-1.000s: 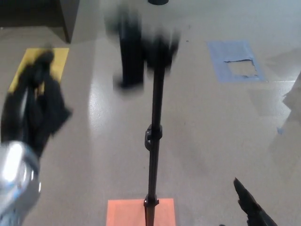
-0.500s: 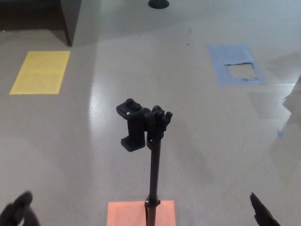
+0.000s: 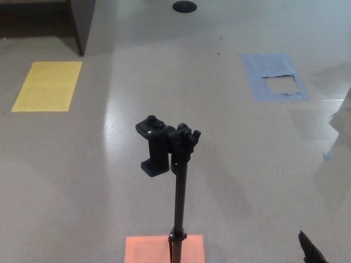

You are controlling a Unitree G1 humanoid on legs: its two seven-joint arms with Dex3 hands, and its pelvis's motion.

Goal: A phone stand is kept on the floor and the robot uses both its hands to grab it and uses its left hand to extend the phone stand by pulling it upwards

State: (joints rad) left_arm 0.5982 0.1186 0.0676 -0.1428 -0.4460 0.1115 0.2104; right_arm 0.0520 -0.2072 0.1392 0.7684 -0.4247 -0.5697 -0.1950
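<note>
Phone stand (image 3: 176, 186) stands unobstructed between floor patches; right hand (image 3: 310, 252) grip unclear.

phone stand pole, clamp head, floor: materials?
Phone stand pole: slim matte black tube, probably painted metal. Clamp head: black moulded plastic, judging by its chunky rounded shapes. Floor: smooth, glossy grey, likely sealed concrete or vinyl; it shows glare.

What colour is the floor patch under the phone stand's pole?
Orange patch beneath the black phone stand; head view.

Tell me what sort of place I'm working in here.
Probably an indoor lab or test area: a smooth grey floor marked with coloured patches, a yellow patch, a blue patch, and an orange patch beneath the phone stand.
</note>
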